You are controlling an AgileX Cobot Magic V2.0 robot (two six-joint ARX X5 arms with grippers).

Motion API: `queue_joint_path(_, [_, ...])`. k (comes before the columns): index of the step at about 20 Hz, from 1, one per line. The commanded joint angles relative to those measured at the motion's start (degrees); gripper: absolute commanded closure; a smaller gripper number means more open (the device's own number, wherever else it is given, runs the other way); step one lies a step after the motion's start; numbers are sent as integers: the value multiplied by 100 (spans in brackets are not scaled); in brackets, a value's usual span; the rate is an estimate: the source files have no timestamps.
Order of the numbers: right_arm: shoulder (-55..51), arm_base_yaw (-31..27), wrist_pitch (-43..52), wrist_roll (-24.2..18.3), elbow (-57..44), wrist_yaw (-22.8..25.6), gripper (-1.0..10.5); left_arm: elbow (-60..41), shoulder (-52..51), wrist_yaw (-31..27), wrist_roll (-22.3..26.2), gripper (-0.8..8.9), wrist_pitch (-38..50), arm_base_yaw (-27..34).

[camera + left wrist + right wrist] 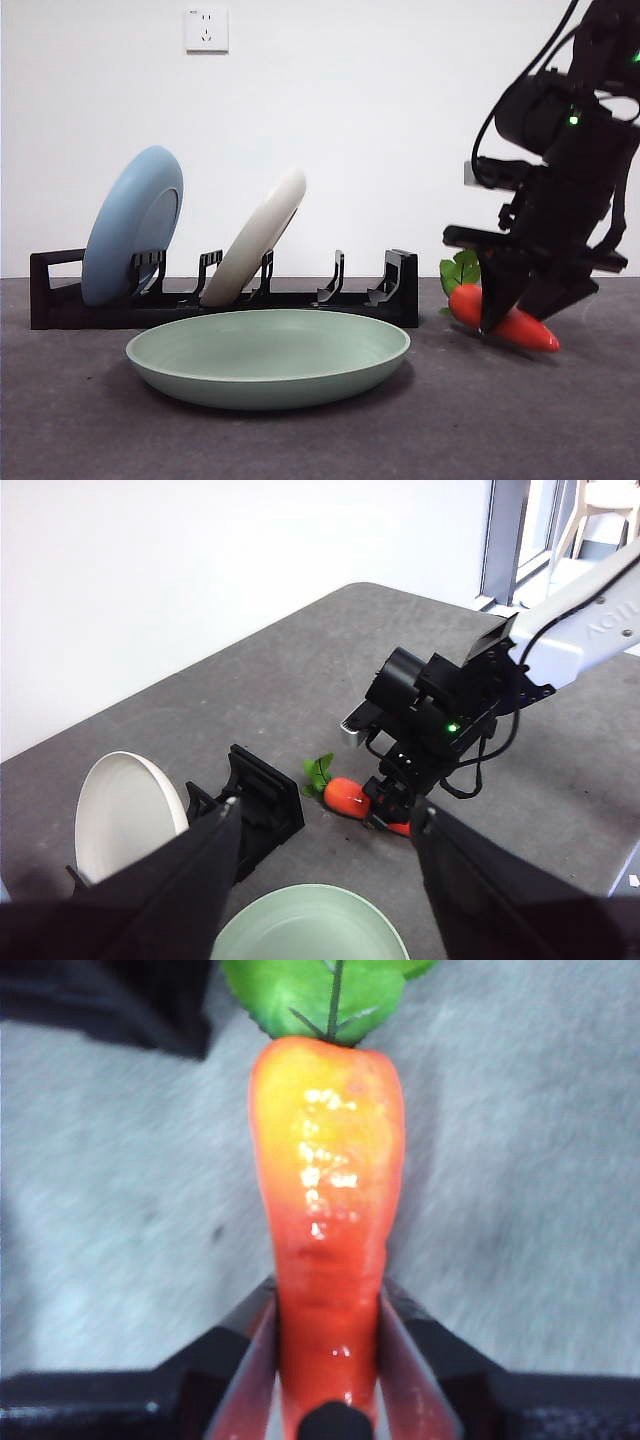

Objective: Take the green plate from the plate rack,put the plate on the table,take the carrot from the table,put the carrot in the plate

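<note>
The green plate [268,355] lies flat on the table [80,420] in front of the black plate rack [60,300]. The plate's rim also shows in the left wrist view [310,925]. The carrot [525,330] is at the right, beyond the rack's end, leaves toward the rack. My right gripper [500,325] comes down from above and is shut on the carrot's [325,1190] thin end, at or just above the table. From high above, the left wrist view shows the right gripper [390,815] on the carrot [345,795]. My left gripper [322,815] is open and empty.
A light blue plate [130,225] and a cream-white plate [260,235] lean in the rack's left slots; the right slots hold nothing. The rack's end [265,800] stands close to the carrot's leaves. A white wall rises behind the table.
</note>
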Motion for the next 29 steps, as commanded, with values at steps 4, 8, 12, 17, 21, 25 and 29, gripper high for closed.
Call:
queue_joint_path(4, [-1241, 415, -225, 302, 7, -7, 963, 2, -28, -24, -55, 522, -129, 0])
queue_joint_path(8, [-1735, 1276, -208, 693, 7, -28, 963, 2, -28, -26, -50, 522, -146, 0])
queue_joint_path(12, [-1375, 2343, 348, 1005, 7, 33, 964, 2, -28, -24, -11, 522, -181, 0])
queue_joint_path(17, [-317, 2920, 990, 1241, 7, 299, 963, 2, -28, -24, -13, 522, -345, 0])
queue_joint_path(21, [538, 3062, 1248, 1250, 7, 323, 963, 2, -28, -24, -15, 522, -459, 0])
queue_joint_path(25, [726, 3139, 1228, 1244, 7, 442, 962, 2, -28, -26, -17, 522, -579, 0])
queue_joint_path(29, [721, 3171, 1231, 1244, 11, 424, 572, 2, -28, -26, -22, 522, -621, 0])
